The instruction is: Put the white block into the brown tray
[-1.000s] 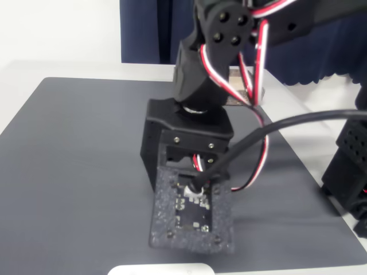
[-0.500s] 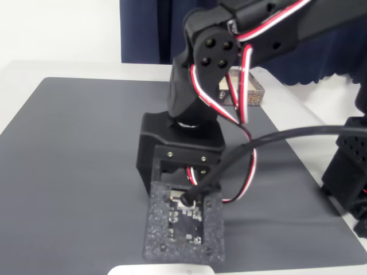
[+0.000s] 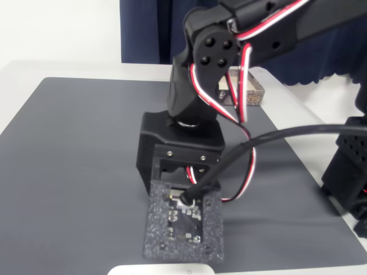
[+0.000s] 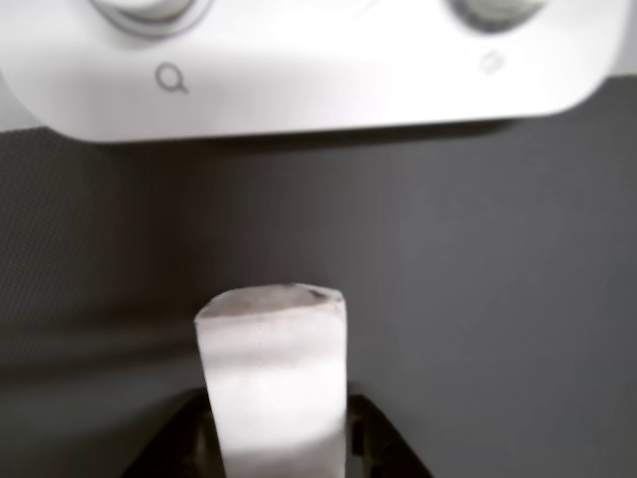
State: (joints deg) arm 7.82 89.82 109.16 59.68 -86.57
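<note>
Two dark fingers (image 4: 363,438) of the gripper (image 4: 274,443) are closing on the white block (image 4: 272,373) from both sides in the wrist view, as it stands on the dark grey mat (image 4: 498,299). Beyond the block, a wide flat white device (image 4: 299,60) lies at the mat's edge. In the fixed view the black arm (image 3: 195,97) bends down over the mat's near edge, and the brown tray (image 3: 256,93) sits by the mat's far right corner, partly behind the arm.

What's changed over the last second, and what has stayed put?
The arm swung left and nearer the camera in the fixed view, uncovering the brown tray, then nearly stopped. The tray and the white device at the bottom edge stayed put.
</note>
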